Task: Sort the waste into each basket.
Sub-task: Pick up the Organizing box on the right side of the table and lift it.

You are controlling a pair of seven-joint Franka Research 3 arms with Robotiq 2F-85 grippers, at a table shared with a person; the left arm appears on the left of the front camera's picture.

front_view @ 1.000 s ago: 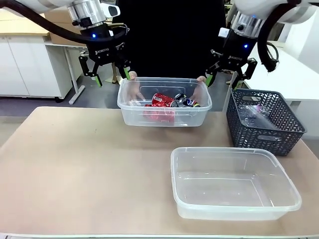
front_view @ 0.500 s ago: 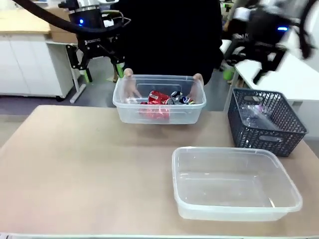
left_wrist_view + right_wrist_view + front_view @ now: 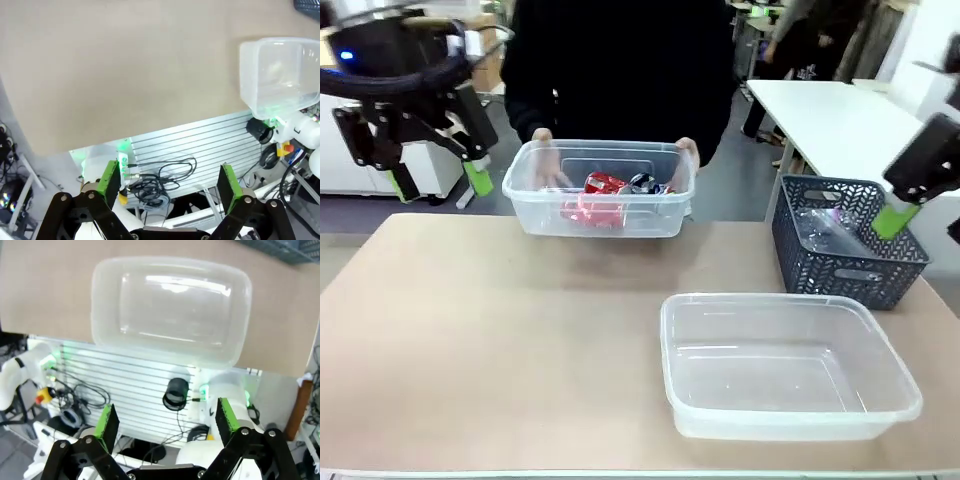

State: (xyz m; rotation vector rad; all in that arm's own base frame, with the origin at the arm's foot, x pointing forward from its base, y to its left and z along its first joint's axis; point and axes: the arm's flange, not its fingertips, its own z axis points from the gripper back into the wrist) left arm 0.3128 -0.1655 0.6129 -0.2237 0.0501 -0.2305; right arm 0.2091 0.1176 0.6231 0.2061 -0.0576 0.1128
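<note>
While the person's hands (image 3: 545, 165) hold the tub of red cans (image 3: 605, 198) at the bench's far edge, both my fingers are spread, empty; the near tub (image 3: 785, 365) is unfilled, and sorting looks unfinished.

Table (image 3: 470, 330) bears 1 tub (image 3: 785, 368) and lattice basket (image 3: 845, 250).

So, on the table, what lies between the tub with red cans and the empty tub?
Nothing: in the front view only bare table separates the tub with red cans, held by the person's hands, from the empty tub.
</note>
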